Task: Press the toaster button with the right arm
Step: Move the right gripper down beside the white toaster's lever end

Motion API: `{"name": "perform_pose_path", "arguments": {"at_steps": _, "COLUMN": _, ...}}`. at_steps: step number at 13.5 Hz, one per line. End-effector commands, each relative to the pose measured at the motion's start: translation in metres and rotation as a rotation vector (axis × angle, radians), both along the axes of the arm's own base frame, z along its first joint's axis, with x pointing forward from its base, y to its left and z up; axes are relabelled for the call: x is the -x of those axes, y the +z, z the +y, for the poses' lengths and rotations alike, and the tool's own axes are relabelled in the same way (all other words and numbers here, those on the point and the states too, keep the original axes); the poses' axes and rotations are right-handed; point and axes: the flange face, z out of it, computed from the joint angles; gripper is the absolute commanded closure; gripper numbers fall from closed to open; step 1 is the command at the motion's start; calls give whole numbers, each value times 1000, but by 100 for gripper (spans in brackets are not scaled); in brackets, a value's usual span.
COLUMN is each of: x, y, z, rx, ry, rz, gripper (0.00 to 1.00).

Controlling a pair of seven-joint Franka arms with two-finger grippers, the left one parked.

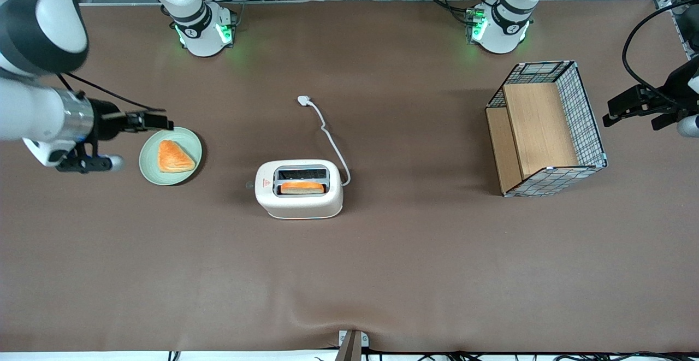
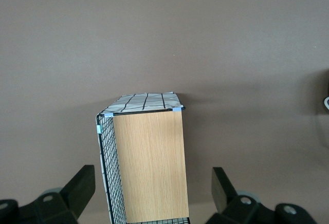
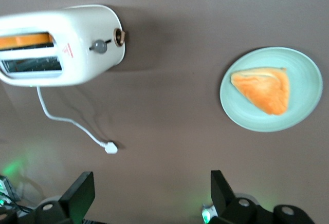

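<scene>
Nearest the front camera sits the small white rounded two-slot toaster [image 1: 299, 189] on the brown worktop [image 1: 382, 273], an orange slice standing in one slot. Working across from the working arm's end: the large white right arm [image 1: 38, 115] reaches in, its slim black end effector [image 1: 161, 122] hanging above the rim of the pale green round plate [image 1: 170, 156], fingers spread apart and holding nothing. A triangular orange pastry [image 1: 175, 157] lies on that plate. Then the toaster again, its tiny pale grey round button [image 3: 99, 46] jutting from the narrow end face that looks toward the plate, well apart from the end effector. A white cord [image 1: 330, 142] trails away from the toaster. Toward the parked arm's end stands a wire-mesh basket with wooden panels [image 1: 546, 129].

The risks, as I judge them: a sideways push may simply slide the light toaster along, and spread fingers could straddle the little knob.
</scene>
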Motion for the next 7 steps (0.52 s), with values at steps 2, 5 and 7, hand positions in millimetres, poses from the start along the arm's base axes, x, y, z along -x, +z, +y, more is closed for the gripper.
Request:
{"name": "perform_pose_path", "arguments": {"at_steps": 2, "x": -18, "y": -39, "z": 13, "rx": -90, "ry": -56, "rz": 24, "gripper": 11}}
{"name": "perform_pose_path", "arguments": {"at_steps": 5, "x": -32, "y": -66, "z": 31, "rx": -141, "ry": -74, "rz": 2, "gripper": 55}}
{"name": "perform_pose_path", "arguments": {"at_steps": 7, "x": -39, "y": -81, "z": 38, "rx": -164, "ry": -85, "rz": 1, "gripper": 89}}
